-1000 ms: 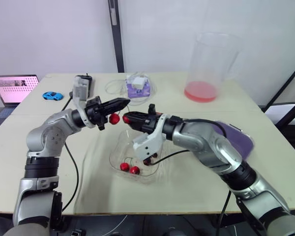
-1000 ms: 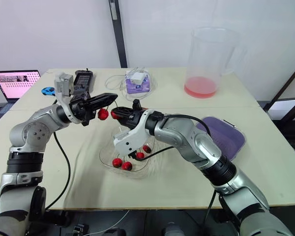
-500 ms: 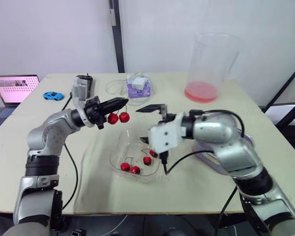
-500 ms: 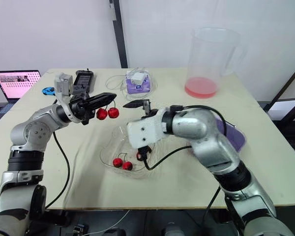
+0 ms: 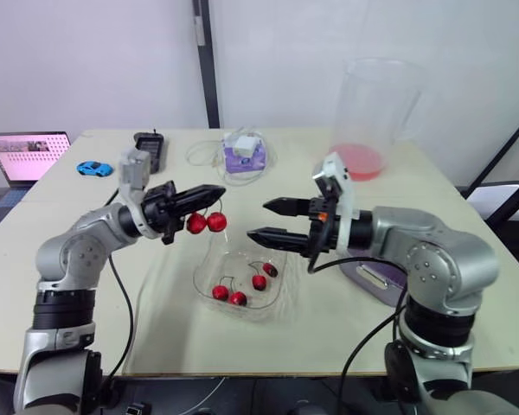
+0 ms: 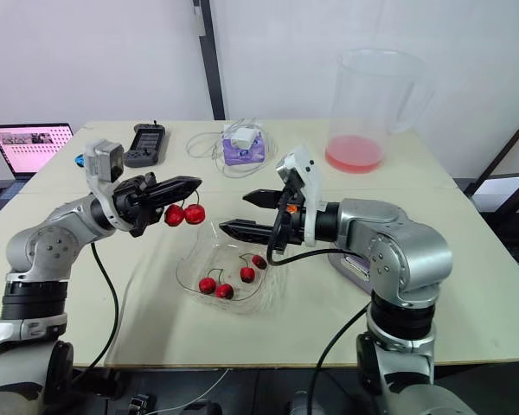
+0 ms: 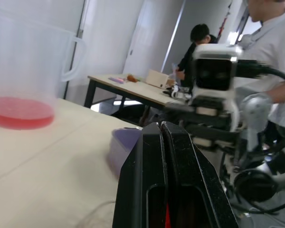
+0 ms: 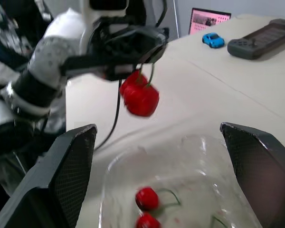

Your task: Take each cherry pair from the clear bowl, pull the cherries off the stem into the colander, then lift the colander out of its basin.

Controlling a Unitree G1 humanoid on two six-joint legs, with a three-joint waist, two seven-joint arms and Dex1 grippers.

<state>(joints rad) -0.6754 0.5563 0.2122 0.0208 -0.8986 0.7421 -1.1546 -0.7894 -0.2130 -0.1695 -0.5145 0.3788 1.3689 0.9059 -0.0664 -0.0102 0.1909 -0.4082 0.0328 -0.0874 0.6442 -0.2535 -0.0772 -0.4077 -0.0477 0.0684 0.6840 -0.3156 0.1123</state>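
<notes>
Left gripper [image 5: 217, 190] is pinched shut on the stem, the cherries [image 5: 206, 223] dangling above the bowl [image 5: 202, 278] rim. Right gripper [image 5: 258, 220] gapes empty nearby. A tug here likely drops fruit into the bowl, missing the colander [image 5: 374, 277]; the stem could slip.

— Where's the cherry pair [image 5: 206, 223]?
— Hanging by its stem from the pinched left claw [image 5: 219, 189], two red cherries side by side, in the air near the clear bowl [image 5: 209, 264].
— And the bowl?
— Upright on the tabletop [image 5: 285, 173], four cherries [image 5: 236, 298] inside. The purple basin [image 5: 374, 277] is mostly hidden.
</notes>
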